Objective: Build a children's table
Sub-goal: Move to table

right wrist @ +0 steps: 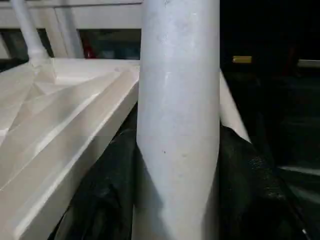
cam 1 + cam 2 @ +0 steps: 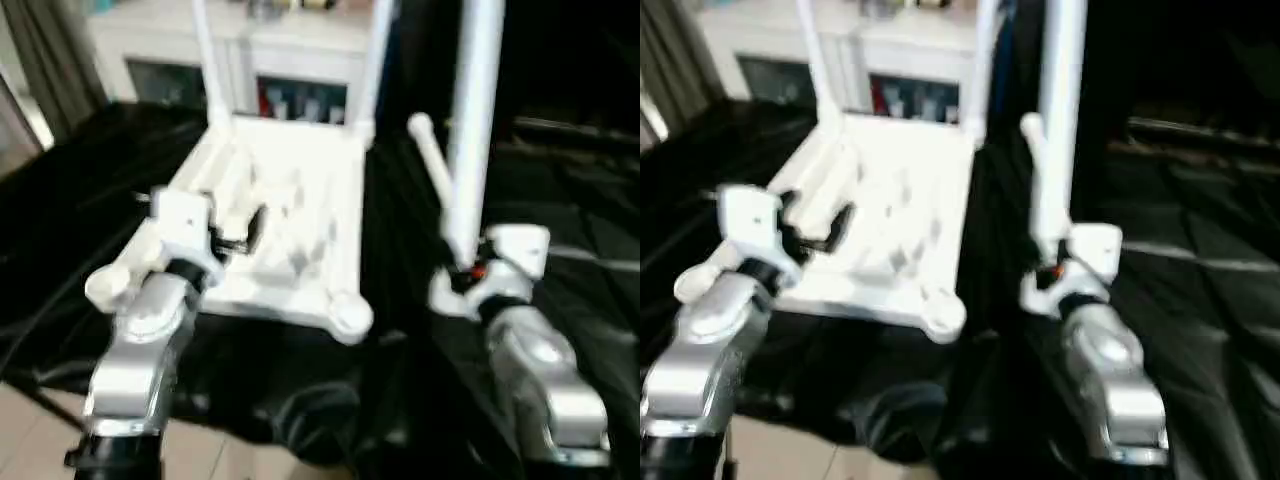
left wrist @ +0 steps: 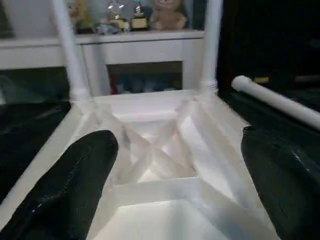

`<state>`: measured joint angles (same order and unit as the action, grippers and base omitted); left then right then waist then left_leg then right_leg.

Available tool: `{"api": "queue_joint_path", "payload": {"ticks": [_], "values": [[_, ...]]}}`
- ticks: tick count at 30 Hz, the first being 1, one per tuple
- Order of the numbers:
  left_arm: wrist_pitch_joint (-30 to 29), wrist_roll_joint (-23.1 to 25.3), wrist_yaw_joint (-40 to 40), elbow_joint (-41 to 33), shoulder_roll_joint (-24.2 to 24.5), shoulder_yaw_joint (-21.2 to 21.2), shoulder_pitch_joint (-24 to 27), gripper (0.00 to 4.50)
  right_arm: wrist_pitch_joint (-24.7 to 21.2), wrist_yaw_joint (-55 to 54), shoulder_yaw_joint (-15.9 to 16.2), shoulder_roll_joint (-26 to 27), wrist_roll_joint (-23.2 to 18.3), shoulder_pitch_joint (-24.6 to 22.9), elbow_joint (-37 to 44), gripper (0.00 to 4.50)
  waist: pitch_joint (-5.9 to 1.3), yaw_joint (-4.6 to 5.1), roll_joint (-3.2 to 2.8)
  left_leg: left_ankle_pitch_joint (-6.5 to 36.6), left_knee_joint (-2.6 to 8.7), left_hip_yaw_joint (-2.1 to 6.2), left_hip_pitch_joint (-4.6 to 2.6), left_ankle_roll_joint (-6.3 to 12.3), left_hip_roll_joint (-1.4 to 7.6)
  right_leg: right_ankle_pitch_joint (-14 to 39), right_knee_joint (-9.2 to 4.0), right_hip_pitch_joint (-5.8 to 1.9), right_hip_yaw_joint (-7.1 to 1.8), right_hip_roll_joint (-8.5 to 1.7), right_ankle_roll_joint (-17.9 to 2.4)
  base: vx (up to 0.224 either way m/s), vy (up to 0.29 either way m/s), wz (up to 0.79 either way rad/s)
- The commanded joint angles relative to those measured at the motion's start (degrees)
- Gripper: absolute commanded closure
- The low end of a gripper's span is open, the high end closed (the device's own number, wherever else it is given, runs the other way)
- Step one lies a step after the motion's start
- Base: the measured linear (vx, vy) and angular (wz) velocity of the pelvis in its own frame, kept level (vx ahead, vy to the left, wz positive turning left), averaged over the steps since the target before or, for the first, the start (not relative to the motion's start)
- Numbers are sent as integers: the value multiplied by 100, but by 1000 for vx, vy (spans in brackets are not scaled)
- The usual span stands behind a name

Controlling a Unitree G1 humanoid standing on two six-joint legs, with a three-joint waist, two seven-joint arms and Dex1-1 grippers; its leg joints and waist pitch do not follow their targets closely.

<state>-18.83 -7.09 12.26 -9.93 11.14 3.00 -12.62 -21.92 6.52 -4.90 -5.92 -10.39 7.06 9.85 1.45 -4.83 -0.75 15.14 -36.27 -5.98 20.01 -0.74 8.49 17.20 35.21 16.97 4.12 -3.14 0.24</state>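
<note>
Held leg (image 2: 472,120) cut off at 12 o'clock edge; its lower end hidden behind right gripper (image 2: 468,272). Tops of two socketed legs (image 2: 205,60) likewise cropped. Head views blurred.

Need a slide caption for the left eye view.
Right gripper holds a white leg upright beside the upturned tabletop; left gripper open over it.

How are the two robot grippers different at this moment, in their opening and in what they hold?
The left gripper stands wide open and holds nothing, while the right gripper is closed on an upright white leg. The left gripper hovers over the ribbed underside of the tabletop; the right gripper is beside the tabletop, over the black cover. Both have black fingers on silver forearms.
</note>
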Motion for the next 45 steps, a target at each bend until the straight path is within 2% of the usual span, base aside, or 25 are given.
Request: {"api": "queue_joint_path", "payload": {"ticks": [1,2,3,4,5,6,7,8,9,10,11,12,13,14,15,16,17,20,21,24,29,32,37,40,45], "values": [[-24,2,19,-12,34,26,-10,0,-14,7,84,-7,15,86,96,262,-446,230,-148,-2100,399,577,-842,1993,589,-509,217,397,63,-57,-633,137,-29,1],[-23,4,21,-11,32,24,-10,0,-12,2,93,-15,9,86,97,262,-463,325,-128,-2443,395,821,-1070,2538,803,-37,375,705,21,-129,-396,73,-48,-5],[-18,4,23,-5,31,25,-12,0,-11,2,96,-25,4,89,95,262,-348,296,-22,-2299,450,799,-861,3017,889,145,501,862,-203,-356,17,73,-48,-5],[-17,4,23,-4,31,25,-12,0,-11,2,97,-27,4,90,95,262,-333,289,53,-1993,419,665,-739,2819,716,-161,336,785,-287,-409,-44,27,-56,-8],[-11,2,24,7,27,29,-20,0,-13,12,93,-41,-1,101,89,262,-221,164,293,-678,273,103,-256,2003,60,-397,-216,284,-518,-495,-195,17,-58,7],[-7,-1,25,15,27,32,-25,0,-14,17,91,-46,-1,109,84,262,-226,34,412,-204,-16,-101,31,1685,-306,-215,-396,-128,-836,-666,-412,17,-58,7],[-3,-2,18,19,28,25,-32,0,-16,32,85,-49,3,122,74,262,-251,-128,380,-15,-324,25,314,1028,-151,371,-565,-474,-1080,-1062,-881,29,-61,13],[1,-6,16,20,29,23,-35,0,-17,40,86,-49,6,130,68,262,-241,-161,358,-102,-347,45,382,764,-120,333,-530,-501,-1033,-1020,-1049,0,0,0],[9,-13,15,22,34,19,-38,0,-17,63,92,-50,13,151,50,262,-135,-145,238,-479,-77,59,384,332,22,456,-554,-408,-723,-808,-1448,0,0,0],[12,-13,15,22,34,17,-36,0,-16,70,97,-52,13,159,44,262,-152,-146,87,-539,134,67,285,280,135,585,-533,-334,-571,-717,-1497,0,0,0],[15,-11,20,24,34,19,-34,0,-13,77,108,-57,10,170,34,262,-67,-10,-40,49,538,73,115,262,300,1096,-487,-155,-251,-375,-1282,0,0,0],[24,-9,22,24,27,17,-25,0,-8,84,128,-69,3,198,13,262,-192,107,-124,222,583,280,-200,359,511,479,-174,47,-141,-198,-1084,0,0,0],[30,-11,22,22,14,15,-17,0,-2,99,142,-79,-11,227,-5,262,-290,161,-141,-237,511,403,-440,575,583,-143,-45,199,-104,-222,-1052,80,50,-1],[30,-14,23,20,9,14,-15,0,-1,102,146,-82,-14,235,-10,262,-254,199,-106,-485,465,438,-401,746,611,-522,7,282,-131,-249,-992,65,43,7],[35,-62,36,15,-52,24,-10,0,10,163,167,-105,-54,291,-42,262,-285,151,-20,-1365,344,347,-280,1046,541,-1296,-41,249,-202,-392,-1002,65,43,7],[39,-94,45,13,-88,32,-11,0,15,201,174,-117,-78,316,-56,262,-335,64,73,-2431,217,200,-28,1065,364,-2420,6,73,-340,-530,-1087,0,0,0],[-49,-160,139,-2,-89,-34,-20,0,29,343,175,-155,-153,372,-81,262,-419,-16,142,-3184,156,164,73,919,268,-3435,111,4,-375,-507,-982,0,0,0],[-41,-283,471,-40,-22,-264,-45,0,-61,828,114,-252,-502,526,-158,262,-377,-58,137,-2574,219,118,105,501,291,-3213,74,75,-334,-482,-937,-18,-3,0],[-223,-523,710,-103,-19,-319,-97,0,-199,1122,3,-297,-811,671,-208,262,-269,-39,147,-1167,355,89,125,308,368,-2015,-59,80,-344,-551,-1076,-55,-9,-1],[-813,-1118,1054,-98,-121,-242,-383,0,-462,1638,-181,-333,-1480,978,-256,262,-192,-39,141,440,508,4,20,-30,419,-431,-198,113,-384,-593,-1247,-80,-18,-1],[-1496,-2263,1319,110,-538,135,-1019,0,-728,2399,-218,-517,-2083,1169,-324,262,-63,-55,183,1521,619,-140,-33,-429,438,1322,-414,219,-402,-599,-1052,-83,-24,3],[-1965,-3191,1681,336,-726,336,-1422,0,-1001,2905,-222,-632,-2509,1220,-281,262,-122,-91,182,1188,614,-144,-9,-448,439,1263,-413,194,-415,-600,-932,-18,-5,0],[-2519,-4029,1626,808,-1074,722,-2029,0,-1527,3467,-101,-884,-2994,1148,-102,262,-164,-143,246,564,592,-183,58,-265,440,474,-345,155,-399,-581,-1062,0,0,0],[-2710,-4293,1843,919,-1174,718,-2221,0,-1697,3650,-6,-982,-3160,1046,26,262,-185,-161,315,242,574,-202,71,-153,443,50,-320,152,-392,-560,-1101,0,0,0],[-2842,-4211,2037,1192,-1100,420,-2324,0,-1816,3843,142,-1083,-3205,1011,104,262,-234,-223,279,-351,507,-220,104,132,437,-931,-223,166,-382,-541,-1236,0,0,0]]}}
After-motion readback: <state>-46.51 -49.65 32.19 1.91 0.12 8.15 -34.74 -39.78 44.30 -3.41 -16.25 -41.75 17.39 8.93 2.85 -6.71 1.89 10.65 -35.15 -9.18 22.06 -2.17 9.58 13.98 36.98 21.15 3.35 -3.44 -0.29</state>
